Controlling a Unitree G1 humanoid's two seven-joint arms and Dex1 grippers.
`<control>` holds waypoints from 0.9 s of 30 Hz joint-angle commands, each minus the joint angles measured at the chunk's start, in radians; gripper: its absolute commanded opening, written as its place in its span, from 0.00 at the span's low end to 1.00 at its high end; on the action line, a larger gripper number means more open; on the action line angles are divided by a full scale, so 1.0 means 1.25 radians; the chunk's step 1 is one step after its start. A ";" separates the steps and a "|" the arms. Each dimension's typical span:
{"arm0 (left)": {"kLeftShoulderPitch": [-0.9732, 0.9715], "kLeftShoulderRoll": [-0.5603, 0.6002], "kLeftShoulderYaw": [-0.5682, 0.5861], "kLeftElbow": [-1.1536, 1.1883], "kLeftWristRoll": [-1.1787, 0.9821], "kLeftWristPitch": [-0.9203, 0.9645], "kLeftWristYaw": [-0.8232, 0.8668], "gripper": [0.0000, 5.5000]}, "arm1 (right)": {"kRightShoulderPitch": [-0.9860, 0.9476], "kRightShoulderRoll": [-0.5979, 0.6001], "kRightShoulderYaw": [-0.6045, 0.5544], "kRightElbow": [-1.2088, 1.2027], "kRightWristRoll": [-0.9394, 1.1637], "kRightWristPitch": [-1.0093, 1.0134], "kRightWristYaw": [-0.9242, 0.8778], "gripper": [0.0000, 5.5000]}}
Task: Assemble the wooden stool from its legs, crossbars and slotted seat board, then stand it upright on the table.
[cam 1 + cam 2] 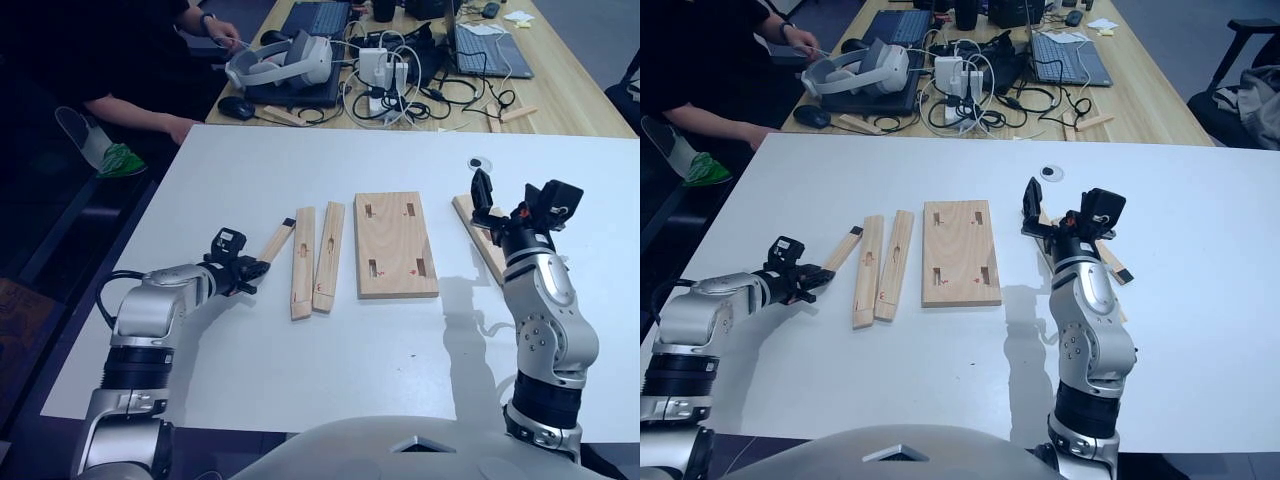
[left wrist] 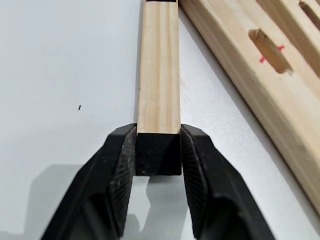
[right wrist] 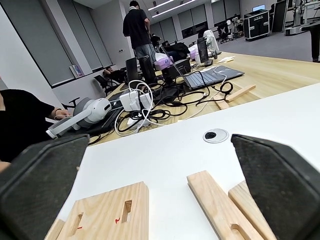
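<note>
Two claws: you have both over the white table (image 1: 250, 180)
Left claw (image 2: 159, 134): clamped on the dark near end of the thin crossbar (image 1: 275, 243); the bar lies flat, angled away from you
Legs (image 1: 303, 262): two slotted ones flat, side by side, just right of the crossbar
Seat board (image 1: 396, 245): flat at mid-table, slots up, near the legs
Right claw (image 3: 160, 142): raised, fingers spread wide, gripping nothing
More wood (image 3: 215, 202): three pieces lying under your right claw
Grommet (image 1: 481, 161): farther back
Desk (image 1: 560, 100): beyond, with laptops, cables, headset (image 1: 285, 62)
</note>
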 commanded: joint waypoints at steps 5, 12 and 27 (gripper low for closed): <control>-0.019 -0.046 -0.006 0.051 0.009 -0.021 0.024 0.23 | -0.070 -0.011 -0.034 0.065 0.004 -0.005 -0.007 0.98; -0.075 -0.046 0.039 0.062 0.024 -0.114 0.066 0.23 | -0.101 -0.011 -0.077 0.091 0.011 -0.023 -0.018 0.98; -0.191 -0.107 0.146 0.015 -0.031 -0.358 0.096 0.23 | -0.301 -0.066 -0.035 0.084 0.215 0.152 0.121 0.98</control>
